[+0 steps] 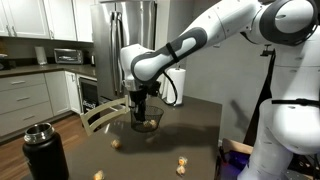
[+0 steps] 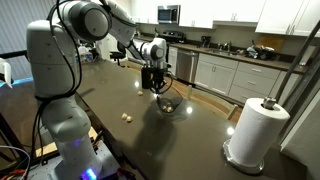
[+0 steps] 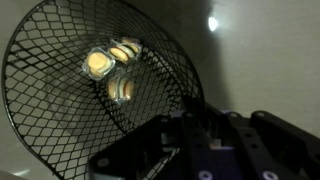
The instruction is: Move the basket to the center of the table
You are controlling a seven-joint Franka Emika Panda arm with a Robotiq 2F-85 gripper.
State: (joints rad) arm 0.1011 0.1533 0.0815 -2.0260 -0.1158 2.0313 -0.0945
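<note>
Basket (image 1: 147, 123) near table (image 1: 200, 125) edge

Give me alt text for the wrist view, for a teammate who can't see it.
A black wire basket holding a few tan pieces fills most of the frame, against the table. The gripper shows dark and blurred, lower right.

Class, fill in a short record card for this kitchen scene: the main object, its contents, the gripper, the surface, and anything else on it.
object: small round dark wire-mesh basket
contents: light tan pieces lying inside the mesh
gripper: black gripper right above the basket, at its rim; it is shut
surface: large dark brown glossy table
loose items: small tan pieces on the table top, apart from the basket
other items: black cylindrical thermos; white paper towel roll
</note>
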